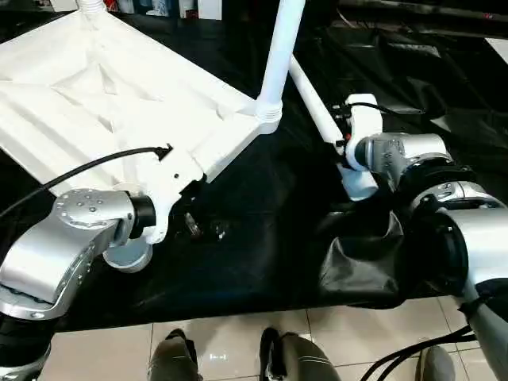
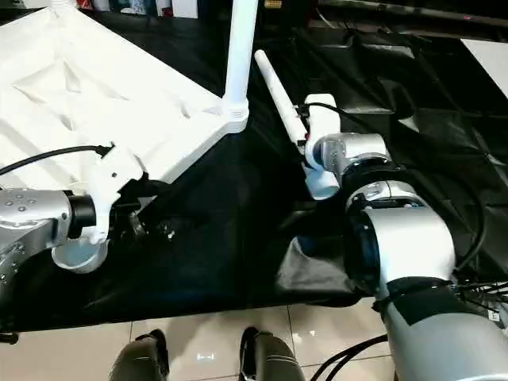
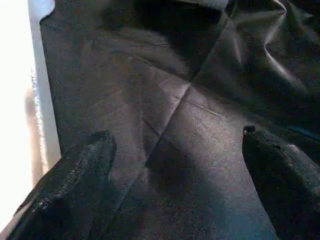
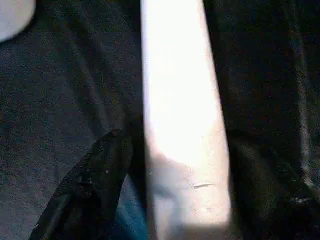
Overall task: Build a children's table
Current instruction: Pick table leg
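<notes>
The white tabletop (image 1: 95, 95) is laid ribs-up at upper left with one leg (image 1: 279, 48) socketed, while a loose leg (image 2: 279, 95) is straddled, ungripped, by the right tool (image 4: 175, 165); the left tool (image 3: 175, 165) is spread empty.

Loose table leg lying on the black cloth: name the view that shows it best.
The right eye view: the loose leg shows nearly whole beside the right gripper. The left eye view shows it partly behind the upright leg. The right wrist view shows a short stretch between the fingers.

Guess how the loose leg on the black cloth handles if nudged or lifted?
The loose leg is round and tapered, so it would probably roll in a curve. Smooth plastic between the right gripper's fingers may slip. Looks stiff and light.
</notes>
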